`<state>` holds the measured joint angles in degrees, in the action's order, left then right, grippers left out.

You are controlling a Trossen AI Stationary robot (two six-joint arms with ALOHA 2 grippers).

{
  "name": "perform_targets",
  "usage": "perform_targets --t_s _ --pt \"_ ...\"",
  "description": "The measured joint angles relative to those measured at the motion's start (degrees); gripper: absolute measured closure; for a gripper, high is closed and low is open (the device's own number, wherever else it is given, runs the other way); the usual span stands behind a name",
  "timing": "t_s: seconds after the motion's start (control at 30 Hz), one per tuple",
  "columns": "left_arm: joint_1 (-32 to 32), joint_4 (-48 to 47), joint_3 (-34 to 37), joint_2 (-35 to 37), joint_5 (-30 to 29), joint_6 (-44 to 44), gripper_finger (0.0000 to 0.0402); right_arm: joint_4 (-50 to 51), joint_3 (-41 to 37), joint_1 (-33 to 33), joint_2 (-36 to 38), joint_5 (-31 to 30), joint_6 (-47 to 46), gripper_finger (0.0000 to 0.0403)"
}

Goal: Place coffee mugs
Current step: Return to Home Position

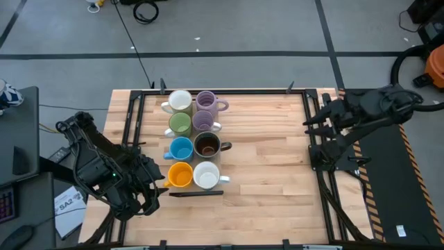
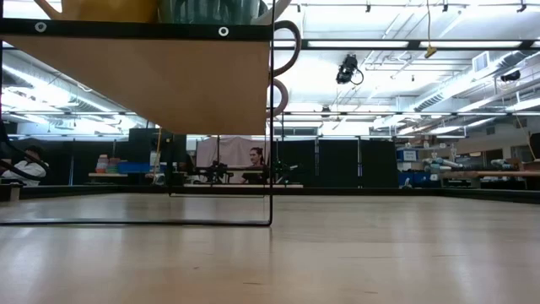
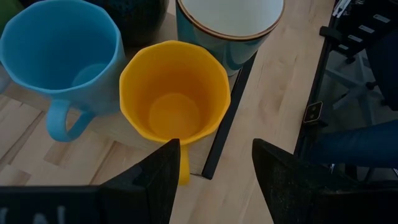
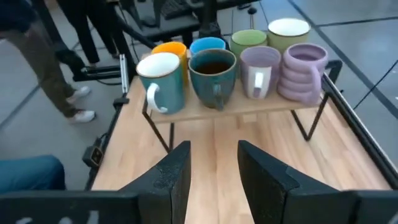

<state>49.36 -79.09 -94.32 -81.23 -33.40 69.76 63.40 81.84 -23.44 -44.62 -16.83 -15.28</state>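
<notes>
Eight mugs stand in two rows on a small raised wooden shelf [image 4: 249, 111] with black wire legs: white [image 1: 180, 101], ridged lavender [image 1: 206, 101], green [image 1: 180, 123], lavender [image 1: 203, 122], blue [image 1: 181, 148], dark brown [image 1: 207, 145], yellow-orange [image 1: 180, 174], and a teal one that is white inside [image 1: 206, 176]. My left gripper [image 1: 158, 184] is open at the shelf's near left corner. In its wrist view the open left gripper [image 3: 216, 148] sits just short of the yellow mug [image 3: 174, 93], whose handle [image 3: 185, 171] is close beside one finger. My right gripper [image 1: 310, 123] is open and empty at the table's right edge, and it also shows in its own wrist view [image 4: 214, 152].
A black metal frame [image 1: 316, 139] borders the table. The shelf's wire legs [image 2: 271, 169] stand on the tabletop. The wood between the shelf and my right gripper is bare. People stand beyond the table in the right wrist view [image 4: 43, 68].
</notes>
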Motion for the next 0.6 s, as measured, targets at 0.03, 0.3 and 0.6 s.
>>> perform_targets --t_s 0.03,0.3,0.6 --pt "0.0 0.0 0.0 0.0 0.0 0.0 0.0195 -1.2 -2.3 0.0 1.7 -0.2 -0.1 0.0265" --pt "0.0 0.0 0.0 0.0 0.0 0.0 0.0195 -24.6 -25.0 0.0 13.3 5.4 1.7 0.0265" --pt "0.0 0.0 0.0 0.0 0.0 0.0 0.0195 -55.0 -46.2 1.0 16.5 9.0 9.3 0.0266"
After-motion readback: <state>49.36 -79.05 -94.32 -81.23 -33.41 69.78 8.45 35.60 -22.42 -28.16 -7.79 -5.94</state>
